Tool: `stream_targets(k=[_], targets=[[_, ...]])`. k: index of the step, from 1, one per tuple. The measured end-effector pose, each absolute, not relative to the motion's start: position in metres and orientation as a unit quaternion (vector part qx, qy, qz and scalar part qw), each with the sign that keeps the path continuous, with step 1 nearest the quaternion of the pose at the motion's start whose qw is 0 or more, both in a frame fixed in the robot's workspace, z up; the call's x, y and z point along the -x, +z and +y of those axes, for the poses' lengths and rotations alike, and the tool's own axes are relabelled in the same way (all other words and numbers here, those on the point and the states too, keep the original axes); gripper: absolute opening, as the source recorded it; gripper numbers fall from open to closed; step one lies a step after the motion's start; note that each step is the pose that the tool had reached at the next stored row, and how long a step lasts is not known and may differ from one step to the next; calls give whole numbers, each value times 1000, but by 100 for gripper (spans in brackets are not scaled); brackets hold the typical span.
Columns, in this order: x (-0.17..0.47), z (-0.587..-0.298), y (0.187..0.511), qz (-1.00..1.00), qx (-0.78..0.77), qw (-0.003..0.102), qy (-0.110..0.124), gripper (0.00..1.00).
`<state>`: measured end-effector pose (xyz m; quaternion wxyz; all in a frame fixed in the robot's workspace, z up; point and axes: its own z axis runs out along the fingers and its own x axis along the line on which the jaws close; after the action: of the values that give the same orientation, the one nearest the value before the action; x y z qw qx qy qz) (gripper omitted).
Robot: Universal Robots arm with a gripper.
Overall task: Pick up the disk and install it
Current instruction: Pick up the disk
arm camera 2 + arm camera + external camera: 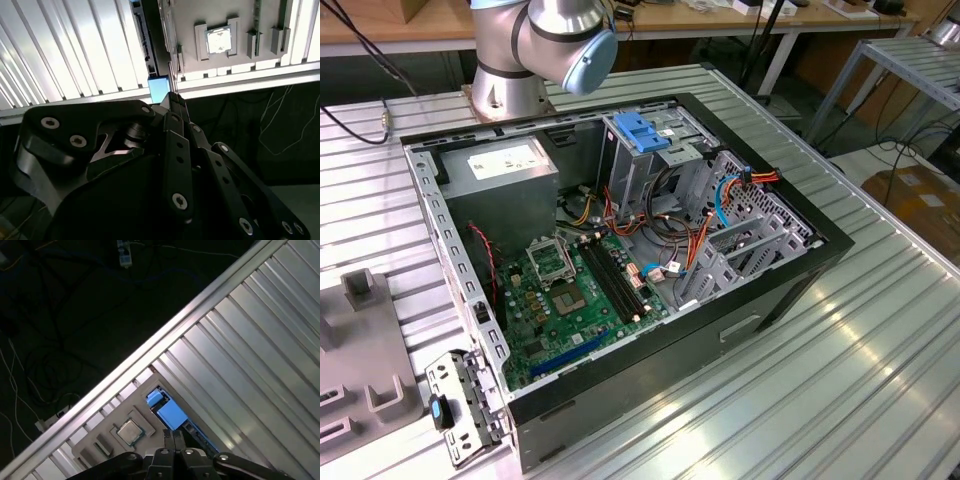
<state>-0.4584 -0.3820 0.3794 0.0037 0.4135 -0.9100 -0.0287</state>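
The disk (pixel 441 411) stands on edge at the grey tray under my gripper, outside the exterior view. Only its dark edge and blue plastic end show. In both wrist views my gripper (pixel 172 99) (pixel 174 436) hangs well above the table with its black fingers pressed together and nothing between them. Its tips line up over the disk's blue end (pixel 159 88) (pixel 169 412).
A grey fixture tray (pixel 360 350) with slots lies next to the disk and holds a processor chip (pixel 129 432). Inside the case are a grey power-supply box (pixel 505 170), a motherboard (pixel 575 300), cables and a drive cage with a blue latch (pixel 640 130). The ribbed metal table (pixel 840 370) ends close to the tray.
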Motion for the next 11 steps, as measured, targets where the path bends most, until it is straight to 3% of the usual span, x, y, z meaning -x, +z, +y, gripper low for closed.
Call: stream_targets(k=[11], targets=[[458, -382, 378, -863, -504, 7, -28, 11]])
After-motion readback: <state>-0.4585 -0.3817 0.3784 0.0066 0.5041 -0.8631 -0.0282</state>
